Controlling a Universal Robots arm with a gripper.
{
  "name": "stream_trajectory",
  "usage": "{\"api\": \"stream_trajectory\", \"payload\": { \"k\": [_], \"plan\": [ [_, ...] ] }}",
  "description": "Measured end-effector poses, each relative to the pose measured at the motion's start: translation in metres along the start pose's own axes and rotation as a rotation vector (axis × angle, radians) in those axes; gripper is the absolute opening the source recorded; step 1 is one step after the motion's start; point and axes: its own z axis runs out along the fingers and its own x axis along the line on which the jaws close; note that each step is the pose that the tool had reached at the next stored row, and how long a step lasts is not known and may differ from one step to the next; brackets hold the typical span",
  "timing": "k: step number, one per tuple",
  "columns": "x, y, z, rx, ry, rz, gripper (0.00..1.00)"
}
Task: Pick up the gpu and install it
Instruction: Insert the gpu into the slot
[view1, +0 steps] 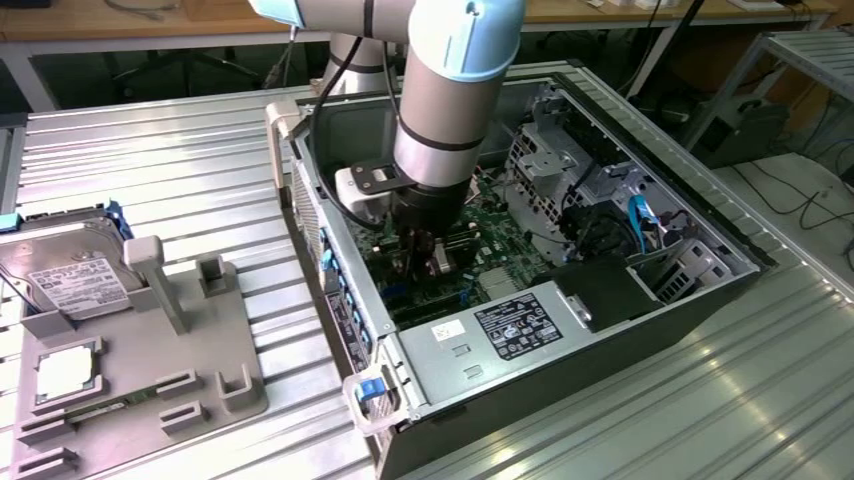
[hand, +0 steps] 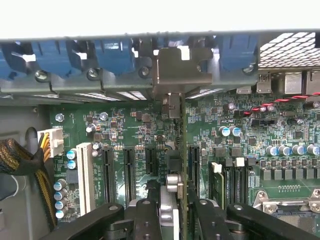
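Gripping the gpu (hand: 183, 150) edge-on, thin brownish board with silvery bracket, hand (hand: 177, 212) over green motherboard (hand: 280, 135); labels unreadable.

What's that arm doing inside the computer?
The robot arm has reached down into the open computer case. Its gripper holds the gpu on edge, upright, directly over the green motherboard, in line with the black card slots. The card's metal bracket sits up against the case's rear wall. A hard drive lies on the table outside.

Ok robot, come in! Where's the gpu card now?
Gripper down inside the computer case, shut on the gpu. Card edge-on, upright over the motherboard slots, bracket at the rear wall. Nothing blocking.
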Motion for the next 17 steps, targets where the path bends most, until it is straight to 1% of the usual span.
{"api": "stream_trajectory", "payload": {
  "k": [8,11,14,15,17],
  "plan": [
    [0.002,-0.0001,0.0032,-0.003,0.0004,-0.001,0.31],
    [0.002,-0.0001,0.0073,-0.0078,0.0004,-0.002,0.31],
    [0.002,-0.0002,0.0107,-0.0145,0.0006,-0.002,0.31],
    [0.002,-0.0002,0.0112,-0.0158,0.0005,-0.002,0.31],
    [0.002,-0.0001,0.0113,-0.0163,0.0005,-0.002,0.31]
  ]
}}
